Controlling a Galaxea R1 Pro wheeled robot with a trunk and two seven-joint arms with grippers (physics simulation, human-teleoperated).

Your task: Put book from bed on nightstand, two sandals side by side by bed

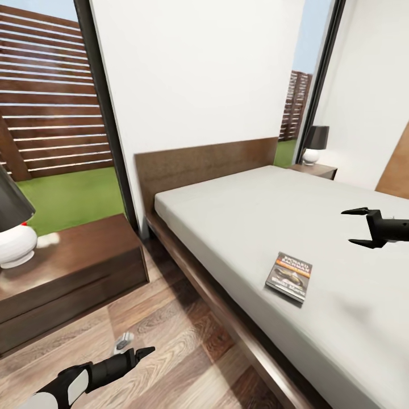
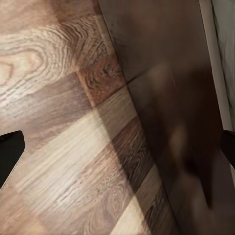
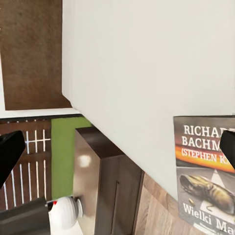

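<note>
The book [image 3: 208, 174] (cover up) lies on the bed [image 3: 142, 63], nightstand [image 3: 105, 181] beyond.

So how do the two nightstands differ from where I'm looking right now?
The near dark brown wooden nightstand sits left of the bed, large in the head view, its drawer fronts showing; the far nightstand beyond the bed shows little but its top. The near one's white-based lamp is cut off by the frame edge; the far one's dark-shaded lamp is fully visible. Both are dark wood and carry a lamp.
</note>
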